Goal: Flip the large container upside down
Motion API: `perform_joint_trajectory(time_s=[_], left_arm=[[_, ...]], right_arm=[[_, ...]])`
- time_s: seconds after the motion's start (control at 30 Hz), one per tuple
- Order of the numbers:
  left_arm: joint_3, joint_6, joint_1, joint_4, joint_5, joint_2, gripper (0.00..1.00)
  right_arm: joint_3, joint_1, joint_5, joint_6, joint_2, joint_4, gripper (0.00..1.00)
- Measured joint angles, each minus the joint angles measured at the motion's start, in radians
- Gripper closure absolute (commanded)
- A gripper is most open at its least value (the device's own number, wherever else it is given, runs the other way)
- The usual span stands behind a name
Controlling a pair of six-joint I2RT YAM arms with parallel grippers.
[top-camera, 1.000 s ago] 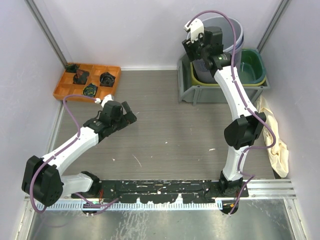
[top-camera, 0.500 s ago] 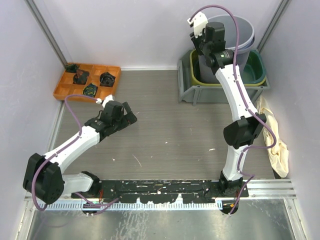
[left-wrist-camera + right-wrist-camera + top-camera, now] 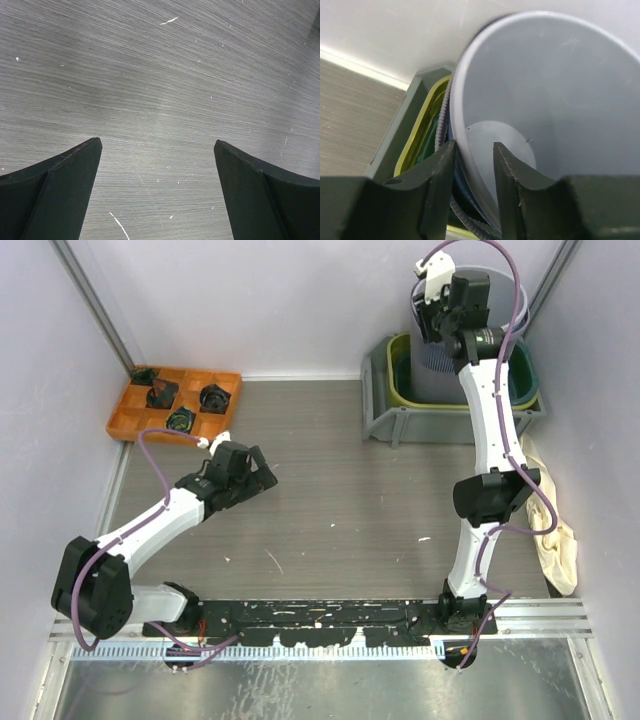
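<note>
Large container (image 3: 545, 90): grey, far right, partly inside nested bins (image 3: 398, 352).
Right tool (image 3: 472, 150): open around its rim.
Left tool (image 3: 157, 145): spread wide, empty, over bench (image 3: 160, 75).
Risk: the thin rim may slip out when rotated, dropping the container.

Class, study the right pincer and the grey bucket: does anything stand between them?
Nothing visible does. The right pincer straddles the rim of the bucket, one finger inside, one outside. A yellow-rimmed tub lies close under the bucket.
</note>
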Motion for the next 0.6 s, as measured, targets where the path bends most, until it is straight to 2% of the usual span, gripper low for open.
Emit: perform_joint_trajectory(time_s=[0.1, 0.2, 0.37, 0.5, 0.6], left_arm=[[0.003, 0.000, 0.000, 0.006, 0.003, 0.022, 0.02], [0.003, 0.000, 0.000, 0.006, 0.010, 0.031, 0.02], [0.003, 0.000, 0.000, 0.008, 0.018, 0.031, 0.02], [0.003, 0.000, 0.000, 0.008, 0.018, 0.031, 0.02], [0.003, 0.001, 0.000, 0.008, 0.021, 0.031, 0.02]], right_arm=[[-0.002, -0.014, -0.006, 0.002, 0.013, -0.042, 0.44], [0.008, -0.012, -0.014, 0.005, 0.039, -0.065, 0.45], [0.047, -0.006, -0.014, 0.016, 0.068, -0.082, 0.59], [0.042, 0.011, 0.049, -0.004, 0.068, -0.076, 0.78], [0.007, 0.048, 0.133, -0.067, 0.062, -0.048, 0.80]])
